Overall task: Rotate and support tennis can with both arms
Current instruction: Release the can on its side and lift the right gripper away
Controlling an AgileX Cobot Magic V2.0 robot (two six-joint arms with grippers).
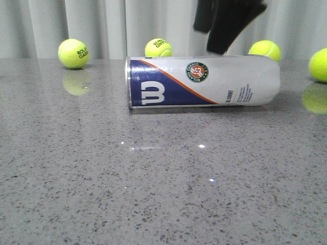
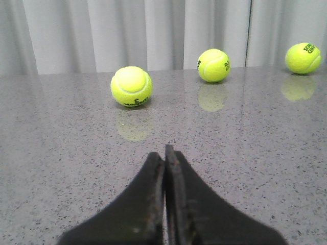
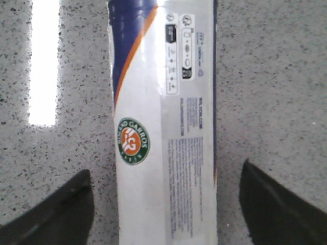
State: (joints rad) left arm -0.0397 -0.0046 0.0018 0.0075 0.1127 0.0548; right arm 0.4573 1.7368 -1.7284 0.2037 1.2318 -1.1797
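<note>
The tennis can [image 1: 203, 81] lies on its side on the grey speckled table [image 1: 153, 194], navy end toward the robot's left, and no finger touches it. The right gripper [image 3: 164, 204] hangs above it with its fingers [image 3: 53, 214] spread wide — in the right wrist view the can runs lengthwise between them, one finger off each flank and clear table showing on both sides. From the front, only a dark part of that arm shows, above the can's white half.

The left gripper [image 2: 164, 153] has its fingers pressed together and empty; ahead of its tips are only table and three tennis balls [image 2: 131, 86], the can nowhere in its view.

My reading: this is the right gripper leaving the can after closing and opening again — the can stays where it lies. The next move is for the right gripper to close in the air and rise away from the can. The left gripper must find the can before it can brace it.
</note>
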